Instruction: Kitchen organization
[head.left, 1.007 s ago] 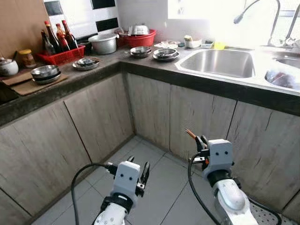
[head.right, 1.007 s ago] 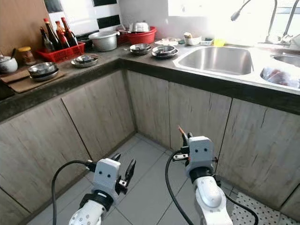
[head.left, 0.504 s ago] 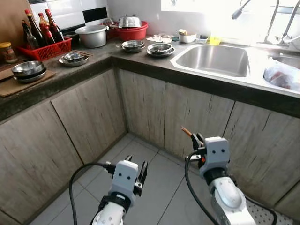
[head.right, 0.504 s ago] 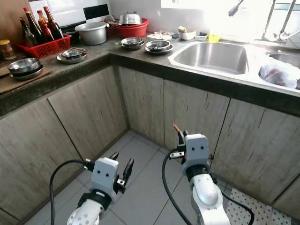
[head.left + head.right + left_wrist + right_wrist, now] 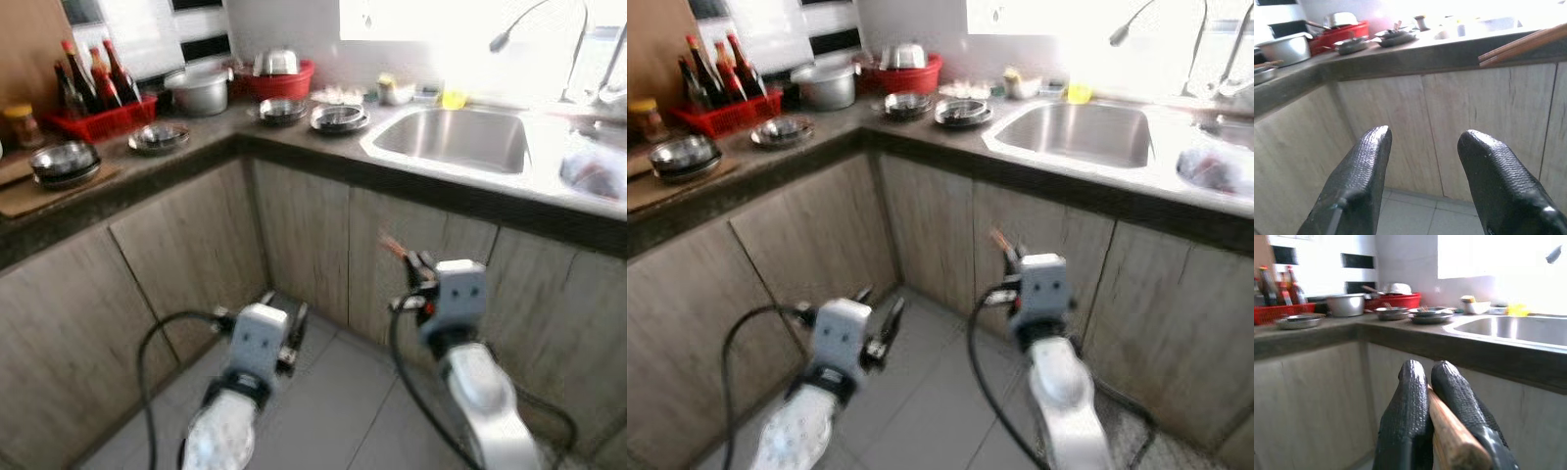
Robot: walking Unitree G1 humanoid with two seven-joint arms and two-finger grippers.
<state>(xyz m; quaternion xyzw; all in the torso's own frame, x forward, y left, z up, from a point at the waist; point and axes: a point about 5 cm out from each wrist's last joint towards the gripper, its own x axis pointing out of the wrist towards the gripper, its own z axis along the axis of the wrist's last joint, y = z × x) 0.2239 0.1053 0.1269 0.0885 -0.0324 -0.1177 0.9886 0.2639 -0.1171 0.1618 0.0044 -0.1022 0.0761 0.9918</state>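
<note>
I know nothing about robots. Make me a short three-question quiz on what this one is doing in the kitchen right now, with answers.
1. True or false: the left gripper is open and holds nothing.
2. What is the right gripper shut on?
A. a spoon
B. wooden chopsticks
C. a bottle
3. Fill in: the bottles stand in a ____ basket on the counter.

Key: 1 true; 2 B; 3 red.
</note>
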